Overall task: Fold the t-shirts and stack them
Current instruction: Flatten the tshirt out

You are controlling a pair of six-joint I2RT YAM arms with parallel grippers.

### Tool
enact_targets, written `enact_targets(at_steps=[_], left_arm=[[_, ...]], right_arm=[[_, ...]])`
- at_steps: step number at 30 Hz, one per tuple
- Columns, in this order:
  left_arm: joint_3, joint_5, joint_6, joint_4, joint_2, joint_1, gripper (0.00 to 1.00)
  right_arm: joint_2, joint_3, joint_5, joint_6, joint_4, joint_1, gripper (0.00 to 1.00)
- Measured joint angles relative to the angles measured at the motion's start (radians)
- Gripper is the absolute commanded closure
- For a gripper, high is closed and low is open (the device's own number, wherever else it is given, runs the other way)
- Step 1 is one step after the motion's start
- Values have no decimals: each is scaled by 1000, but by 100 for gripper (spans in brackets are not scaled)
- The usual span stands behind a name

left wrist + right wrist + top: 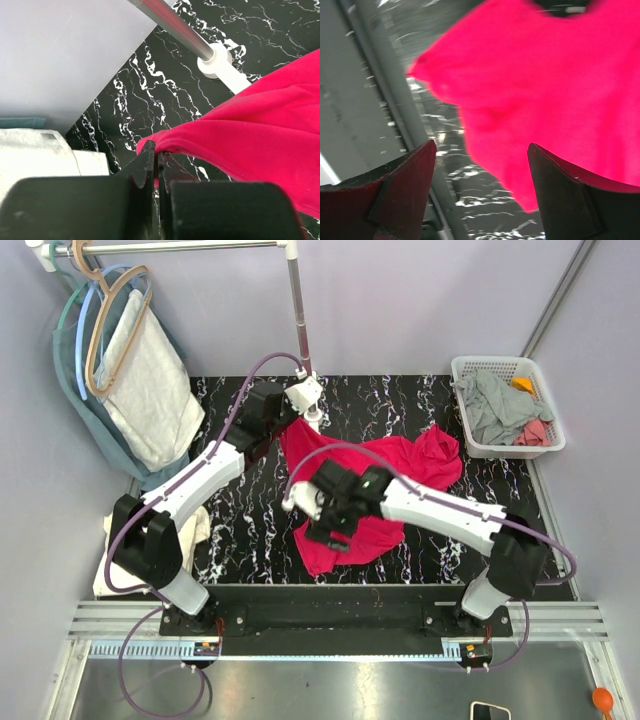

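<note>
While left claw (157,159) nips the red t-shirt (260,130) edge, right claw (481,147) gapes.

Overhead camera, above and behind both arm bases (190,605), looks down on the whole table (240,530). Left wrist camera sits low and very close, facing the back wall (60,50) and pole (175,27). Right wrist camera, blurred, seems to face down toward the table's near edge. All three share the red shirt (430,460) and the table.
</note>
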State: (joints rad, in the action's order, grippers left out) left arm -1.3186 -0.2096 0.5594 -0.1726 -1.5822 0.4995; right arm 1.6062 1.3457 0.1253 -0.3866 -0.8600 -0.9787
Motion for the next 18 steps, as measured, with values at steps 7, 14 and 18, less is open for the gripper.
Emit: enact_targets(at_steps=[7,14,18], left_arm=[[5,-8,13,5,-5,-14,100],[26,-8,12,10,-5,-26,100],[44,-8,13,11,-5,-26,100]], right_arm=[[83,-57,-10,54,39,-173,20],[151,-63,-9,65,97,-202,23],[180,-64,-8,65,124,-202,24]])
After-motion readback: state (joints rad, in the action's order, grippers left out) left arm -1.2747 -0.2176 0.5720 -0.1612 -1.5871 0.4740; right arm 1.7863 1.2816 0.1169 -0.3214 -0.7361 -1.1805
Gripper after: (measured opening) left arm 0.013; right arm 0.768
